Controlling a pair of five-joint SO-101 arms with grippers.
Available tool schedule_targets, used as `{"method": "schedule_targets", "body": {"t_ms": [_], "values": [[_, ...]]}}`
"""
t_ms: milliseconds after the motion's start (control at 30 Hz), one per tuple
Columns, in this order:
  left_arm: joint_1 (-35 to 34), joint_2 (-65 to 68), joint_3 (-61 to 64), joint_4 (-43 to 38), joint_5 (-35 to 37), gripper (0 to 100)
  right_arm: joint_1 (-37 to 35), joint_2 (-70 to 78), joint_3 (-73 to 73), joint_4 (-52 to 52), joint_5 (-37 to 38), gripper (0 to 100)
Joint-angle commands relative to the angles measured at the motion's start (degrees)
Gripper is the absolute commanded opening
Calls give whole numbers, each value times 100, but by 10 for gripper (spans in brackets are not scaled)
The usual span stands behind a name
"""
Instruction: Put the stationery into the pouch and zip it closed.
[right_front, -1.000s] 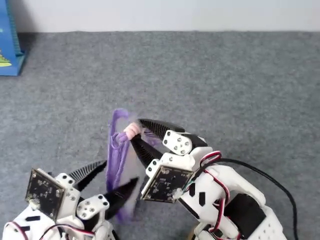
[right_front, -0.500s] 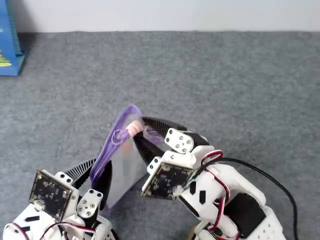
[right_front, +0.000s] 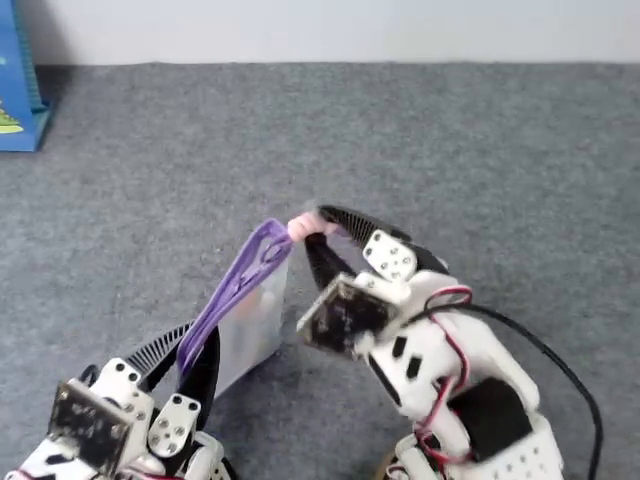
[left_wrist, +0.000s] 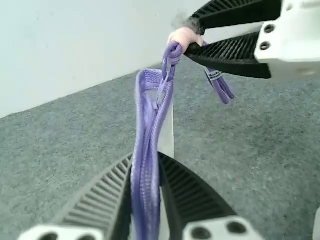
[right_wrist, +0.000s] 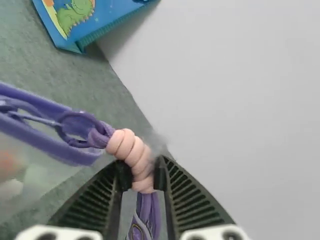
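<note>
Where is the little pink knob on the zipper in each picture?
High view: pink knob near the middle, in the right gripper, at the pouch's far corner.
Left wrist view: knob in the right gripper, beyond the purple zipper.
Right wrist view: knob pinched in the right gripper, close up.
Shared landmark: the purple zipper.

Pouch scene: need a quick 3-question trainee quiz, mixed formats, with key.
1. True or false: the right claw is shut on the pink zip pull.
2. The left claw grips the pouch by: A) its purple zip edge; B) its clear bottom corner; C) a side handle.
3. What colour is the box standing by the wall?

Key: 1 true; 2 A; 3 blue.
</note>
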Motion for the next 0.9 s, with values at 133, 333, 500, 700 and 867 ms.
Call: {"method": "schedule_targets", "body": {"t_ms": [133, 333, 500, 700, 867], "values": [[-79, -141, -75, 123, -44, 9, 1349, 725, -123, -673, 53, 8], [-79, -141, -75, 123, -44, 9, 1789, 1015, -114, -804, 62, 8], [-79, -149, -84, 123, -18, 9, 2211, 1262, -105, -875, 70, 8], [-79, -149, -84, 123, -18, 9, 2316, 1323, -62, -813, 176, 8], [-79, -114, -84, 53, -44, 13, 2132, 1305, 105, -813, 141, 8]]}}
